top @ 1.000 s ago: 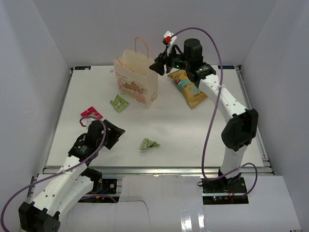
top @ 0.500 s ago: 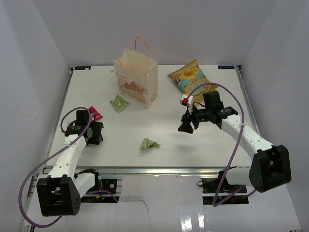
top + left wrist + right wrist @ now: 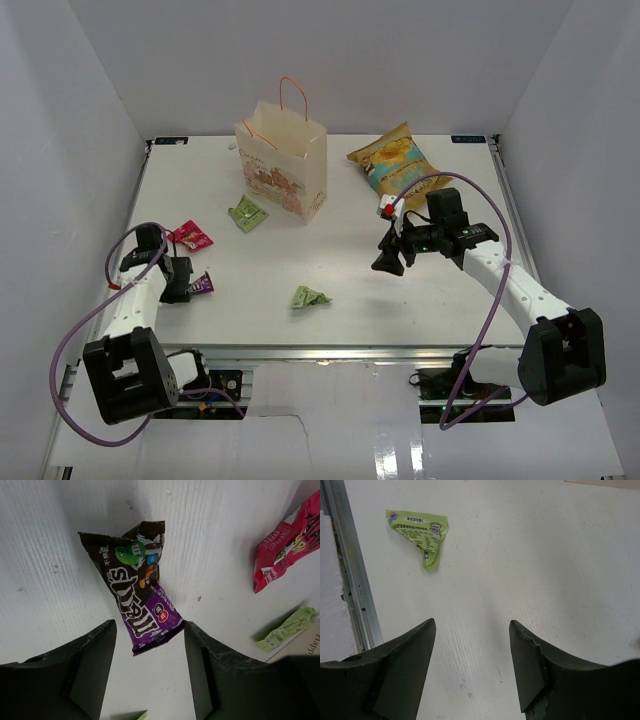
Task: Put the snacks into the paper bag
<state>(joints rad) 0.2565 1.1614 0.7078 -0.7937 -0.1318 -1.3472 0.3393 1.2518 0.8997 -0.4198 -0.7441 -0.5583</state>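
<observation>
- The left gripper (image 3: 180,284) has been drawn back toward the left edge, so a purple packet (image 3: 201,284) is uncovered. The right gripper (image 3: 388,262) has been lowered and shifted well toward the near edge.
- A plain white desk (image 3: 350,225) is seen, boxed in by white walls (image 3: 90,110), with a metal rail (image 3: 350,580) along its near edge.
- The paper bag (image 3: 285,160) stands upright at the back. The crisp bag (image 3: 395,165) lies to its right, partly hidden by the right arm.
- The inside of the paper bag is hidden from above, and the packet print is too small to read there.
- From the left wrist, the purple packet (image 3: 140,605) is shown with its near end between the spread fingers of the left gripper (image 3: 150,680). Nothing is clamped, and contact cannot be judged.
- A red packet (image 3: 287,540) and a green packet (image 3: 287,629) are cut off at that frame's edge.
- From the right wrist, the right gripper (image 3: 470,675) is seen parted over bare desk. A folded green packet (image 3: 420,530) lies ahead, beside the rail.
</observation>
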